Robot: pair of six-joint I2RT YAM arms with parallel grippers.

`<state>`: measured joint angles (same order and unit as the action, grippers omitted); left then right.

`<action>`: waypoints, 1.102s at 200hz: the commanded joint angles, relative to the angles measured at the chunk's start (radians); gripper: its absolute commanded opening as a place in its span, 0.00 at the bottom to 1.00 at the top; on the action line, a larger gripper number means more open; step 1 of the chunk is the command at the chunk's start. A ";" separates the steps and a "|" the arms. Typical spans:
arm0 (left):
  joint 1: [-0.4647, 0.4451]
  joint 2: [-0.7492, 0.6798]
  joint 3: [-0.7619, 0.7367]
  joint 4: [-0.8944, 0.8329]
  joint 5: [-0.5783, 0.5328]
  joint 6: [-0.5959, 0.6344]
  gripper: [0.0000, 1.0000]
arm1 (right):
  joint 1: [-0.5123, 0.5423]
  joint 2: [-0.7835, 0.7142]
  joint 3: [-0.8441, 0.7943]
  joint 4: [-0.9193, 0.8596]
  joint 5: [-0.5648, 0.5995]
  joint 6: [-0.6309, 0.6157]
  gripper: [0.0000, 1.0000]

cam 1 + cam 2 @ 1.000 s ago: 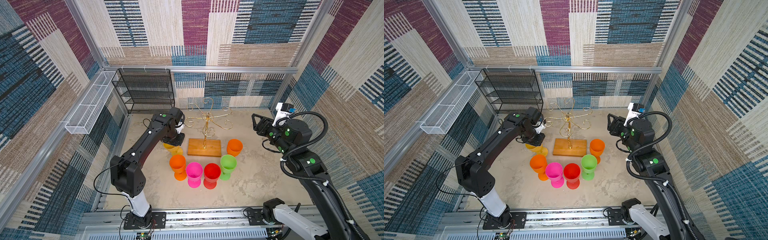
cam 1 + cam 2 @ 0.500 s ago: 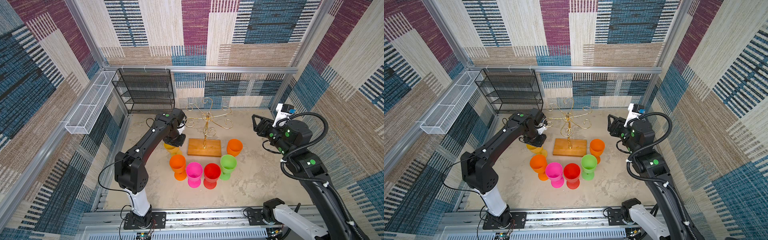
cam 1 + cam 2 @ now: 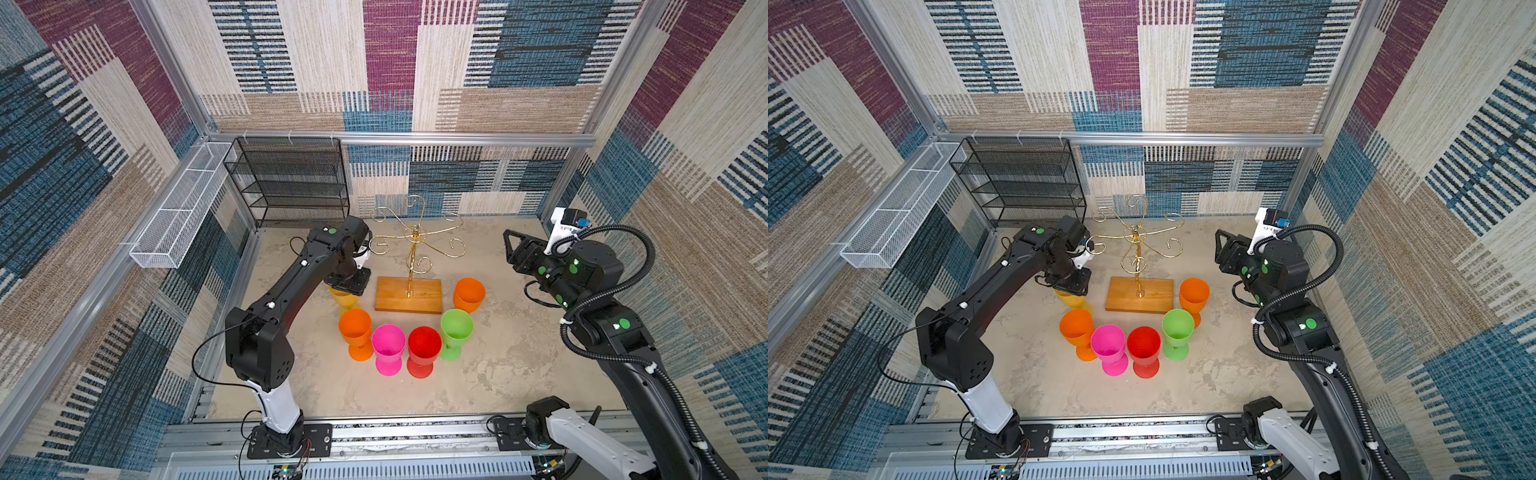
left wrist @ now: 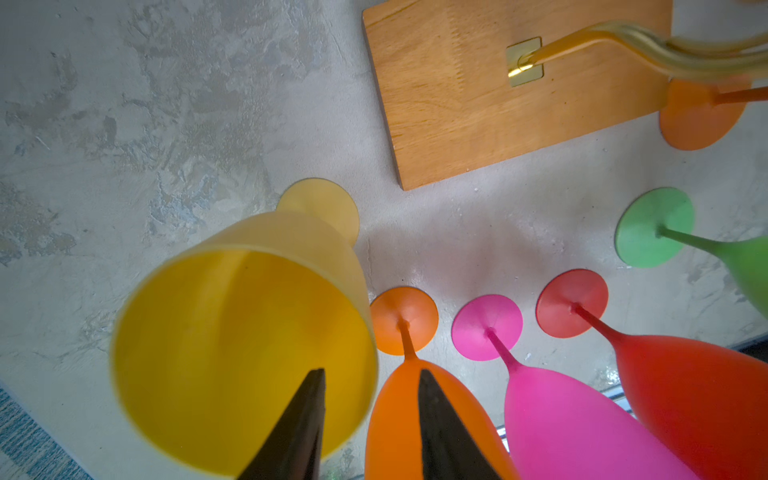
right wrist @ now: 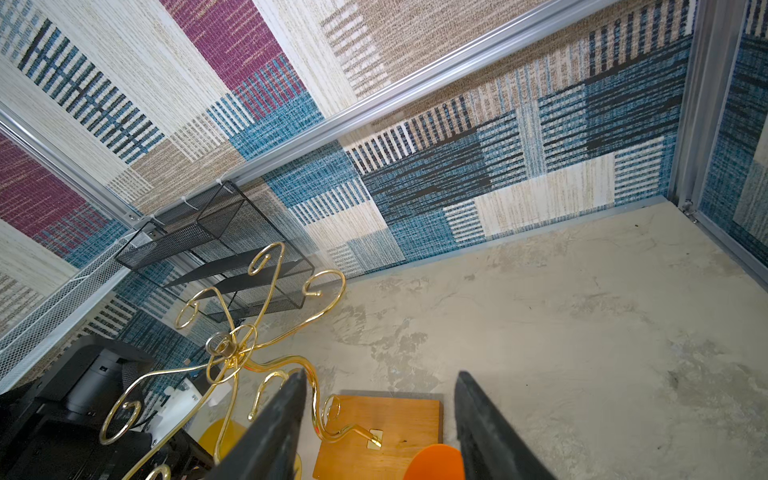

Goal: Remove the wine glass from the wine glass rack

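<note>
The wine glass rack [image 3: 415,245] [image 3: 1136,241] is a gold wire stand on a wooden base [image 4: 478,91], and nothing hangs from its curled arms. A yellow wine glass [image 3: 344,298] [image 4: 241,349] stands on its foot just left of the base. My left gripper [image 3: 348,286] [image 4: 371,372] hovers over it, open, one finger above the bowl's inside and one outside, with the rim between them untouched. My right gripper [image 3: 509,245] [image 5: 381,374] hangs open and empty at the right, facing the rack.
Several more wine glasses stand in an arc in front of the base: orange [image 3: 355,328], pink [image 3: 387,340], red [image 3: 424,343], green [image 3: 456,326] and another orange [image 3: 469,293]. A black mesh shelf [image 3: 291,183] stands at the back left, and a white mesh basket [image 3: 178,208] hangs on the left wall.
My left gripper's jaws have parted over the yellow glass, and the left arm has shifted slightly. The right arm has not moved.
</note>
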<state>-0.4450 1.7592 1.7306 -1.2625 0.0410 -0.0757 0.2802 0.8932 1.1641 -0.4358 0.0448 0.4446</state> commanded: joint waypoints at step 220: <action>0.188 -0.750 -0.655 0.936 -0.551 0.023 0.78 | -0.087 0.147 -0.243 0.401 0.332 -0.212 0.62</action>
<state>-0.2668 1.0767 1.2667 -0.7918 -0.4122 -0.0864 0.2138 1.0245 0.9787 -0.2348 0.3058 0.2855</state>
